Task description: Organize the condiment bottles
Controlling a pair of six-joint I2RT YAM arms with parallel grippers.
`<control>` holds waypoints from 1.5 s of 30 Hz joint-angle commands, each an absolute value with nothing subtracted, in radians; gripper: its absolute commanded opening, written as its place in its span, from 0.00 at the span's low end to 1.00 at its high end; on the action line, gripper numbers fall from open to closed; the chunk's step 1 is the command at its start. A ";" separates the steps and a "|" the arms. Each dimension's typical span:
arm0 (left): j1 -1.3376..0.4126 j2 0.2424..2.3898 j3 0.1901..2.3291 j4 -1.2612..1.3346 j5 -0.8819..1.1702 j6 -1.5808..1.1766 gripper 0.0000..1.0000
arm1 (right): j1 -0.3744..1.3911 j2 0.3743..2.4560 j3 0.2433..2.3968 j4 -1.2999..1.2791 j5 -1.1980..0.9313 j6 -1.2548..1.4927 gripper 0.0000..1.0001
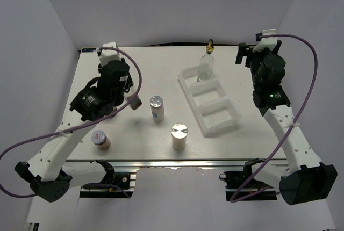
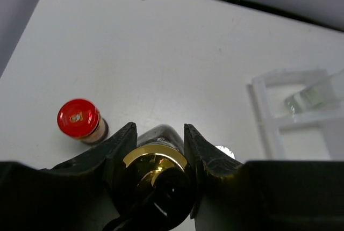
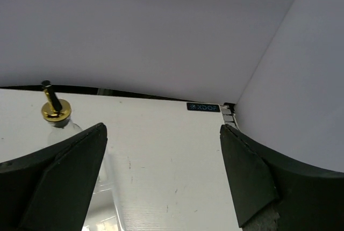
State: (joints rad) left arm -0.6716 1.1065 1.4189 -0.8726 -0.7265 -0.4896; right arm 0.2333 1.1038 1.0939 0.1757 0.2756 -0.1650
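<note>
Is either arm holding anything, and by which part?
The left gripper is shut on a glass bottle, clamping its gold-spouted neck. The right gripper is open and holds nothing.

We see a matt white counter (image 1: 145, 75) bearing a white plastic tray (image 1: 215, 114) with a faint sheen. The standing bottle (image 1: 206, 65) is smooth, clear glass with a polished gold metal spout (image 3: 55, 110). The gripped bottle (image 2: 145, 158) shows a glossy gold collar between the left end effector's (image 2: 158, 130) matt black fingers (image 2: 121, 144). The near cylinder (image 1: 179, 141) is brushed silver all over, and the far cylinder (image 1: 157, 113) is matt white under a brushed silver lid. The brown jar (image 2: 80, 121) has a glossy red cap.
</note>
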 commanded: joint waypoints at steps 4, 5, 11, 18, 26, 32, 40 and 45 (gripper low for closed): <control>-0.676 1.273 1.604 -0.592 -0.781 -0.336 0.00 | 0.183 1.135 1.106 0.209 0.382 -0.140 0.90; -0.676 1.305 1.630 -0.569 -0.741 -0.319 0.00 | 0.169 1.144 1.123 0.201 0.405 -0.135 0.89; -0.676 1.578 1.882 -0.525 -0.672 -0.227 0.00 | 0.086 1.167 1.132 0.186 0.515 -0.051 0.89; -0.676 1.834 2.144 -0.471 -0.531 -0.173 0.00 | 0.048 1.157 1.120 0.198 0.528 -0.075 0.89; -0.676 2.003 2.295 -0.396 -0.348 -0.196 0.00 | 0.025 1.177 1.120 0.206 0.515 -0.107 0.89; -0.680 2.005 2.175 -0.249 -0.272 -0.242 0.00 | 0.012 1.190 1.103 0.226 0.454 -0.103 0.89; -0.689 2.095 2.215 -0.262 -0.219 -0.239 0.00 | -0.021 1.221 1.108 0.221 0.394 -0.104 0.89; -0.696 2.083 2.083 -0.181 -0.222 -0.255 0.00 | -0.029 1.235 1.104 0.229 0.327 -0.112 0.89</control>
State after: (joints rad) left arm -0.6861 2.1380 2.1174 -0.3161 -0.2394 -0.2329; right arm -0.0246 1.2339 1.0962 0.1661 0.3809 -0.0952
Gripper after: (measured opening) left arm 0.486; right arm 0.895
